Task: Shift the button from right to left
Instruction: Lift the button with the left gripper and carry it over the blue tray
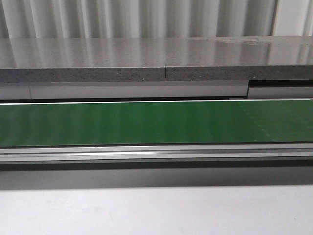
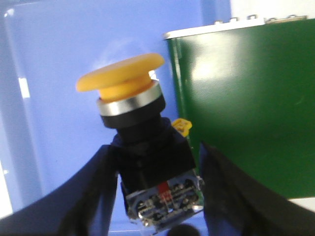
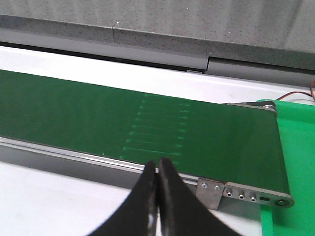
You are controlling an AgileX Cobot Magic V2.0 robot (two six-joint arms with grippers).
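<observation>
My left tool (image 2: 157, 196) is smooth black plastic. The button (image 2: 135, 142) has a matt yellow plastic cap, shiny metal ring, black plastic body, bare metal terminals. Conveyor belt (image 1: 156, 122) is glossy green, rubbery-looking, with brushed metal rails. Speckled grey ledge (image 1: 146, 58) looks like polished stone. The bench (image 1: 156, 210) is matt white.

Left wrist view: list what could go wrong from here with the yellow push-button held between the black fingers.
1. The yellow mushroom-capped push-button sits tilted, gripped only low on its dark body by the left gripper fingers; it might twist or slip.
2. Its exposed metal terminals lie close to the fingers and could get scraped or bent.
3. The green conveyor belt edge is right beside it; a drop could land on the belt rather than the blue surface.
</observation>
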